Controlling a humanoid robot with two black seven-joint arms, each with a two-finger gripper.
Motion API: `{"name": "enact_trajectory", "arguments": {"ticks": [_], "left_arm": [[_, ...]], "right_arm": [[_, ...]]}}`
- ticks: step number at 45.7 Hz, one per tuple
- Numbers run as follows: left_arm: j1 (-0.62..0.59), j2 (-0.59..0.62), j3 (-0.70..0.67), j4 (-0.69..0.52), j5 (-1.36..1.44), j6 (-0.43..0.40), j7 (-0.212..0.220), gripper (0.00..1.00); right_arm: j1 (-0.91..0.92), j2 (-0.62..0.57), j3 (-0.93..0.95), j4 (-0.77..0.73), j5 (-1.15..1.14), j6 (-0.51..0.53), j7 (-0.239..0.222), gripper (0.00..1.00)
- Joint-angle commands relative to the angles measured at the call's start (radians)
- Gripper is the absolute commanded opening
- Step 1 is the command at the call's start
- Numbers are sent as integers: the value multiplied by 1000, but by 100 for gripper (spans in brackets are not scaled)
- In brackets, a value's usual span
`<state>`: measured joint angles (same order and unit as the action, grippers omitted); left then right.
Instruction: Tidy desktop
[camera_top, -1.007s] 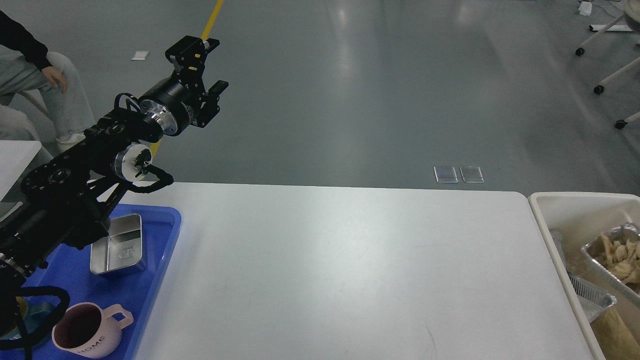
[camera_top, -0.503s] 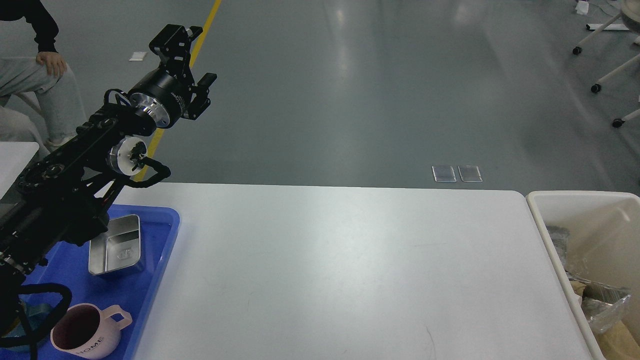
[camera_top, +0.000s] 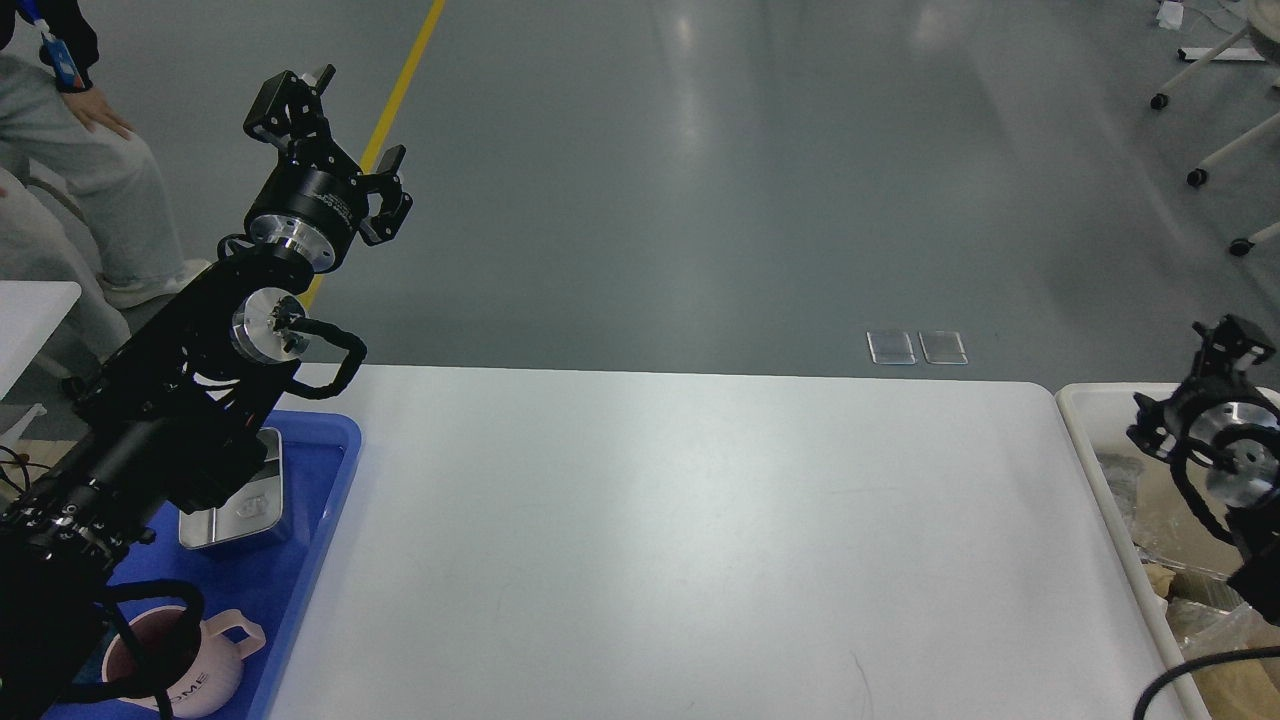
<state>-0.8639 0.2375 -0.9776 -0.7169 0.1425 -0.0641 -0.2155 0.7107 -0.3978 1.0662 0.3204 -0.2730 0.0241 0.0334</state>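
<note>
Both grippers hung off the desktop (camera_top: 680, 540): the left gripper (camera_top: 335, 130), fingers spread and empty, rose beyond its far-left corner; the right gripper (camera_top: 1225, 365) hovered past its right edge over the cream bin (camera_top: 1085, 420), its finger state unreadable.

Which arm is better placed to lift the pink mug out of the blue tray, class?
Left. The pink mug sits in the blue tray at the desktop's left end, under that arm; the right gripper is over the bin.
</note>
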Motion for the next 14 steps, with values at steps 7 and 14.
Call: {"name": "enact_trajectory", "arguments": {"ticks": [7, 14], "left_arm": [[31, -37, -58, 5, -92, -42, 2, 96], [57, -50, -108, 11, -135, -120, 5, 97]], "right_arm": [[88, 178, 118, 6, 3, 30, 20, 100], [90, 243, 201, 43, 3, 68, 56, 100]]}}
